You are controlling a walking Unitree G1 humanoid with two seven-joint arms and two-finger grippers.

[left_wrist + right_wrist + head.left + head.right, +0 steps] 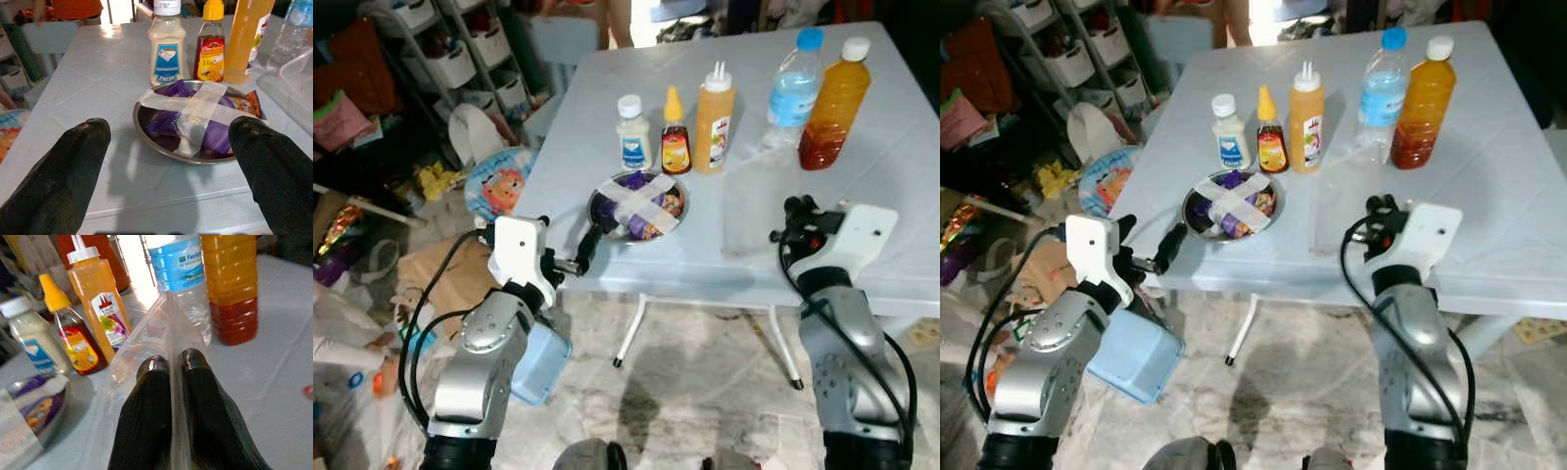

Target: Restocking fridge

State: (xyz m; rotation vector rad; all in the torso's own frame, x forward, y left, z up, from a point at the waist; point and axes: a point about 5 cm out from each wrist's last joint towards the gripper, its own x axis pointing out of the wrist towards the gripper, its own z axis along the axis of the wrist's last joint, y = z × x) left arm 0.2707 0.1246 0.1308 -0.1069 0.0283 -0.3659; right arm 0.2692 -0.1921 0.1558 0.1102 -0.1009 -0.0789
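Left jaws (168, 161) spread wide before taped steel bowl (195, 122); right jaws (171, 382) pinched, seemingly on clear plastic container (146, 352).

Your robot's two arms are silver-grey metal, built of rounded, jointed segments with dark seams between them. Each wrist carries a white boxy housing with rounded corners, and you can make out small dark screw holes on its face. Black cables loop out from both forearms and run up to those housings. The left gripper (171, 161) has two thick, matte black fingers (58, 181) with blunt tips; the right gripper (171, 377) has the same black fingers (146, 406), faintly glossy.
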